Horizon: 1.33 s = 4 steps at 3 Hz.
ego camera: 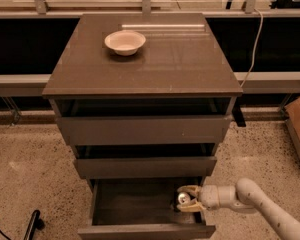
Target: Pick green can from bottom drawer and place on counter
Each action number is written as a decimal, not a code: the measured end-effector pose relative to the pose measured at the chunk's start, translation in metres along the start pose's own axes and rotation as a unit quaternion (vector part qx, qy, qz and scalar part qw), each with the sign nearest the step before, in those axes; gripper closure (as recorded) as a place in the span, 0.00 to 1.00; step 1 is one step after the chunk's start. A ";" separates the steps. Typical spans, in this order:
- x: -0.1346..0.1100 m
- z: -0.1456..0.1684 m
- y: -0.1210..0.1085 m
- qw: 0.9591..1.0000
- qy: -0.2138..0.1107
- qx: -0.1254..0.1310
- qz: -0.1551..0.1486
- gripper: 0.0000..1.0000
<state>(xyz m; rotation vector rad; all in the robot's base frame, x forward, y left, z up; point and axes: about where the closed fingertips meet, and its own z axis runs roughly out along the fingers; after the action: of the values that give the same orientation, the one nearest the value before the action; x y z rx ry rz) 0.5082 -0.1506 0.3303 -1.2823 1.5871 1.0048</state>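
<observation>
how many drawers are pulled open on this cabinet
3, stacked: top dark grey-brown drawer, middle drawer, bottom drawer, where the tool straddles the small green can.

Dark brown counter (190, 69); white bowl (125, 42); cream hand (186, 199) inside dark drawer (135, 204).

Gripper (189, 199) in bottom drawer (140, 204), middle drawer (145, 166) overhanging
</observation>
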 end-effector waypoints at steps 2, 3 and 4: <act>-0.108 -0.053 0.012 0.993 0.061 -0.056 -0.083 1.00; -0.177 -0.080 0.011 0.981 0.115 -0.077 -0.133 1.00; -0.220 -0.104 0.006 0.975 0.141 -0.084 -0.150 1.00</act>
<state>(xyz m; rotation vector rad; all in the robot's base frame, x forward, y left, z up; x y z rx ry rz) 0.5168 -0.1792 0.5716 -1.7871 1.4754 0.8039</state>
